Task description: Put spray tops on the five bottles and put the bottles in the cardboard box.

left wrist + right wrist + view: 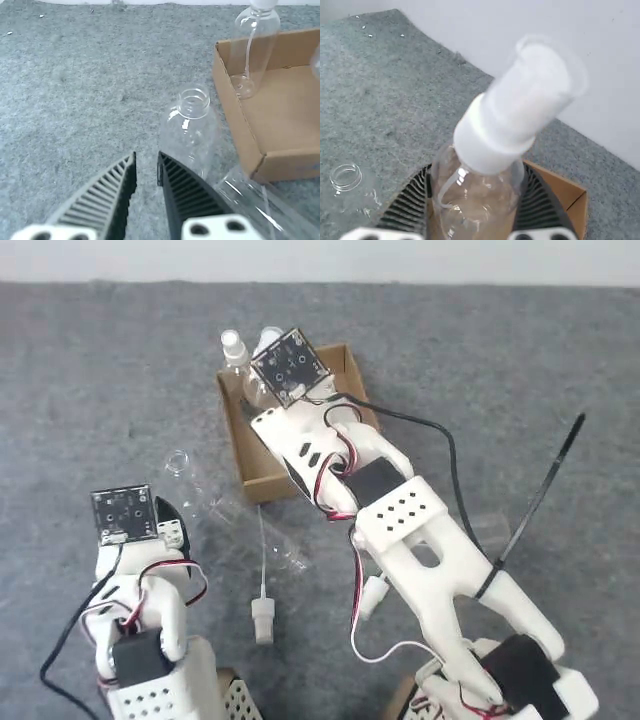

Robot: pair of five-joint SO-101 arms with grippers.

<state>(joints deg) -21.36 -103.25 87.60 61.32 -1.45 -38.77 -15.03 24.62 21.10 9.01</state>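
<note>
Jaws of my right hand (475, 205) were clamped on a capped bottle (485, 150) over the cardboard box (262, 483). My left hand (146, 175), slightly parted and empty, sat just beside an uncapped bottle (192, 125) on the table (100, 370).

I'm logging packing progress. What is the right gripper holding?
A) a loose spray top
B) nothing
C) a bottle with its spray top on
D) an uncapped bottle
C: the right gripper is shut on a clear bottle wearing a white spray top, at the cardboard box.
</note>
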